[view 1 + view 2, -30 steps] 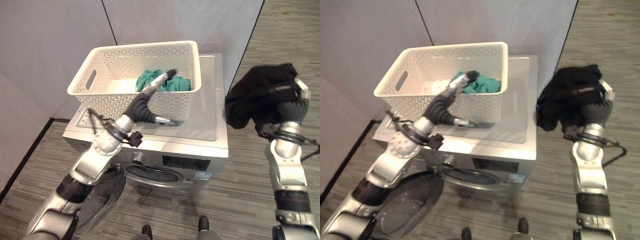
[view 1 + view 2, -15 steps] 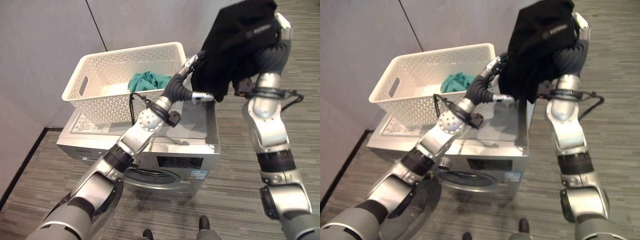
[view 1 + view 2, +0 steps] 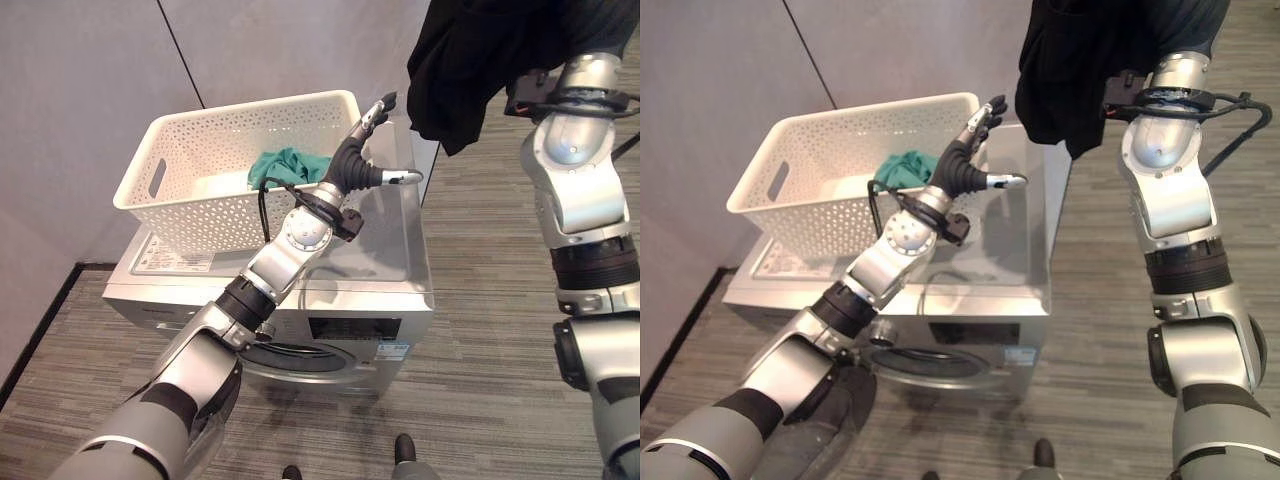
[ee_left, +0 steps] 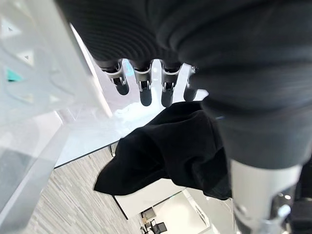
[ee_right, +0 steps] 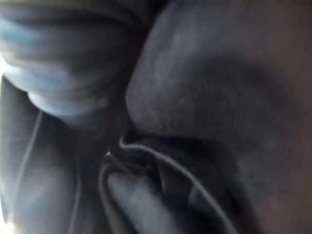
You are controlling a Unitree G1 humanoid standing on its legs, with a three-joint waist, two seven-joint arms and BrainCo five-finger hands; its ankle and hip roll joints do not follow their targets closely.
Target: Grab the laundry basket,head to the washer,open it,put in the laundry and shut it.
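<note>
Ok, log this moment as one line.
left hand: open, raised beside basket | right arm: black garment held high | teal cloth: in basket

Black garment [image 3: 1080, 60] hangs to the right of washer [image 3: 1020, 260], beside basket [image 3: 820, 190].

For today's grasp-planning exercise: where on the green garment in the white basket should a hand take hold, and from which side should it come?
Take the green garment at its bunched top, coming straight down through the open top of the white basket. It lies crumpled on the basket floor against the far wall, and the perforated walls block any sideways approach. The left hand, open just beside the basket's right end, looks best placed.
</note>
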